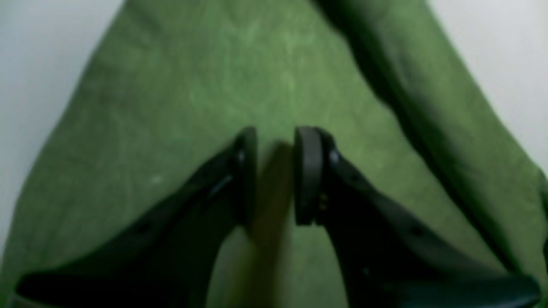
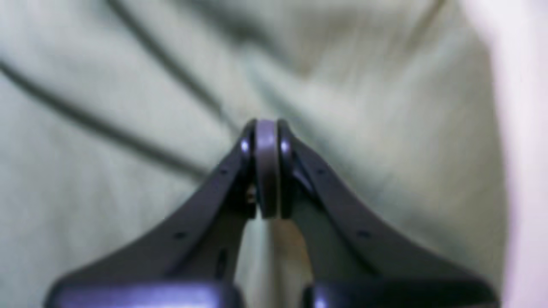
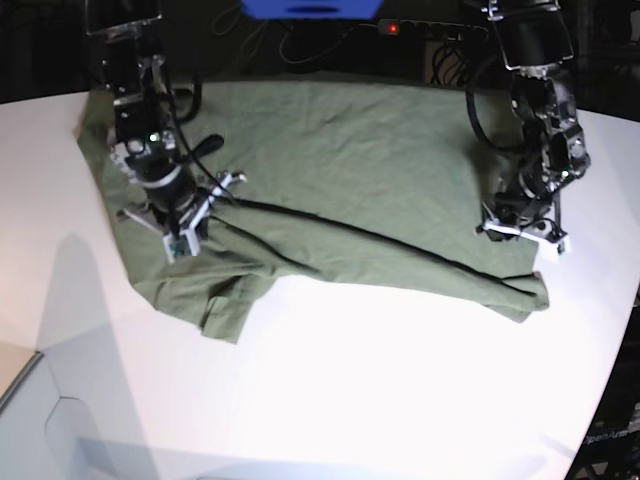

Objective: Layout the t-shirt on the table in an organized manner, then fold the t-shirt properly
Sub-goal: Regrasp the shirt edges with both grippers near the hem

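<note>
Lying across the far half of the white tabletop [image 3: 400, 400], the olive-green t-shirt [image 3: 350, 170] was spread wide but not flat. Its upper edge ran close to the tabletop's far edge, and a long dark crease crossed it from the left side down toward the right. At the near left the cloth bunched into rumpled folds, with one flap [image 3: 232, 312] jutting toward the tabletop's near edge. At the near right the fabric ended in a folded corner [image 3: 522, 296].

The right hand [image 3: 183, 238] stood over the bunched left part of the shirt. In its wrist view the fingers [image 2: 246, 145] were pressed together, with creased fabric close beneath them; whether any cloth was caught between them could not be told.

The left hand [image 3: 522, 230] hung above the shirt's right edge, just beside the folded corner. Its wrist view showed the fingertips [image 1: 307, 171] slightly spread, with a narrow gap between them and green cloth lying below, nothing pinched.
</note>
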`<action>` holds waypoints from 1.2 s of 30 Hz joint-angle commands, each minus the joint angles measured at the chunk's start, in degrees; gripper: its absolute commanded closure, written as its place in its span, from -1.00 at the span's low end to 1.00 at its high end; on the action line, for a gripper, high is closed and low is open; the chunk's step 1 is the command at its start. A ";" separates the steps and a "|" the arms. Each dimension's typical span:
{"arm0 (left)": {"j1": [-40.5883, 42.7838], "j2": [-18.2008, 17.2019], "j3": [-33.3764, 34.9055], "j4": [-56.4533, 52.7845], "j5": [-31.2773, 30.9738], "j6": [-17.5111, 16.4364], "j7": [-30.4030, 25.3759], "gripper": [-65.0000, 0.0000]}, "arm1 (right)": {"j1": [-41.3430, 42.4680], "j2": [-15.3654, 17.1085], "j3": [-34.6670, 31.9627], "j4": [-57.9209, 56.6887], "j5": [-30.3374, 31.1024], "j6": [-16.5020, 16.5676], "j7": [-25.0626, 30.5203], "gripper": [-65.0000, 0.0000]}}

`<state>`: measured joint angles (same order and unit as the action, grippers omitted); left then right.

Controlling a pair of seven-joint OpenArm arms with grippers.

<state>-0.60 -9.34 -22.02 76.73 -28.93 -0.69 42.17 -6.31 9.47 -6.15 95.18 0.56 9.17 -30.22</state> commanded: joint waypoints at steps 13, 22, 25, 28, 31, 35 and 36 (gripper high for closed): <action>5.66 -2.48 -0.26 -2.93 7.26 0.38 -9.78 0.53 | 19.62 -0.20 -0.22 -20.49 0.01 -0.16 1.16 1.00; 6.45 -3.18 -0.62 -2.14 7.35 0.38 -9.69 0.53 | 37.29 1.91 1.10 -52.85 -0.16 -0.60 4.77 1.00; 6.45 -3.18 -0.62 -2.14 7.35 0.38 -9.69 0.53 | 40.28 3.76 3.38 -58.91 -0.16 -4.11 7.76 1.00; 6.45 -3.10 -0.62 -2.14 7.35 0.38 -9.69 0.53 | 41.34 5.43 5.41 -60.49 -0.16 -10.80 10.66 1.00; 6.45 -3.01 -0.35 -2.05 7.35 0.38 -9.69 0.53 | 41.60 6.22 9.10 -59.88 0.10 -13.87 11.45 1.00; 6.10 -2.92 -0.44 -2.05 7.35 0.38 -9.69 0.53 | 38.09 5.95 13.76 -51.35 0.10 -8.07 11.18 1.00; 6.10 -2.83 -0.53 -2.05 7.26 0.38 -9.69 0.53 | 36.77 5.87 14.02 -48.98 0.10 -6.58 11.18 1.00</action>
<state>5.08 -12.12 -22.46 75.00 -22.48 -1.67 28.67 28.95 14.90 7.84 45.50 0.45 2.24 -20.03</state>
